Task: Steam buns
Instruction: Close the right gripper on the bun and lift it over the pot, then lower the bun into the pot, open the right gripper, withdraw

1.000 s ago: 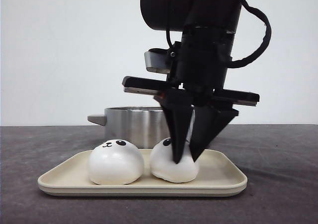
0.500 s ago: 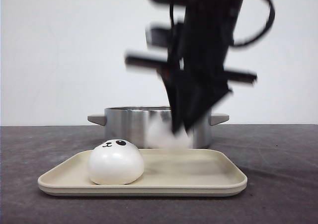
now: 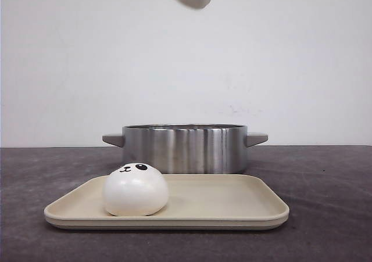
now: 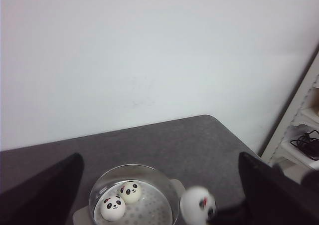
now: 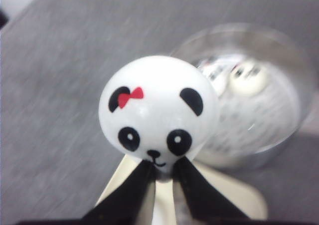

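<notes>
One bun (image 3: 135,190) waits on the tray's (image 3: 244,207) left, and high over the steel pot (image 3: 185,149) the right end effector (image 5: 163,171) pinches a bow-wearing bun (image 5: 158,108) by its lower edge only, a grip so thin it could slip and drop it short of the pot.

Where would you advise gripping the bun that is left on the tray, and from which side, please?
Come straight down from above and close the fingers across the widest part of the bun, low on its rounded flanks. It sits flat-bottomed on the tray with its dome upward; the tray's raised rim hinders a level side approach.
</notes>
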